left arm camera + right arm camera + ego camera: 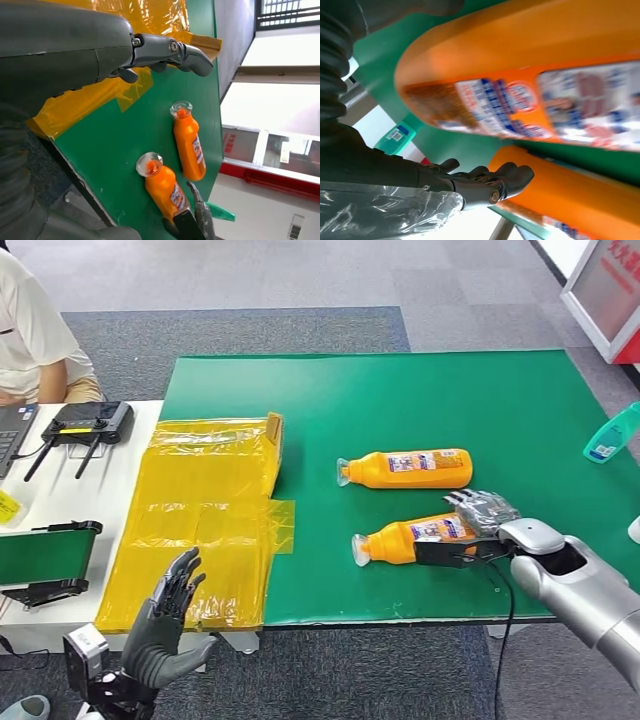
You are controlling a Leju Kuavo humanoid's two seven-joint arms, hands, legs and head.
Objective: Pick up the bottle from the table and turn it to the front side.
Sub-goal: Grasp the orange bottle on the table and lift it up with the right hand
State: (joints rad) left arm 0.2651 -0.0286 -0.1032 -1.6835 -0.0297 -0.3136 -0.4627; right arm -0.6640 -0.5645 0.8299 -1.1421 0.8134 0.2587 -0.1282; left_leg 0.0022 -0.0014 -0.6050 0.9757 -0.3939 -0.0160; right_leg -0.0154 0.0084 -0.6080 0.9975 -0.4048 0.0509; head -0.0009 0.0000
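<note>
Down low, the left hand [167, 625] hangs open holding nothing, while the right hand [483, 515] is open over the near orange bottle [411, 538] lying on the green bench [453, 390]; it looks light, stiff, slippery, best held mid-body.

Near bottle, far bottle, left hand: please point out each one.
near bottle [407, 537], head view, orange body.
far bottle [411, 468], head view, label.
left hand [162, 625], head view, palm.

High head view, close wrist views
</note>
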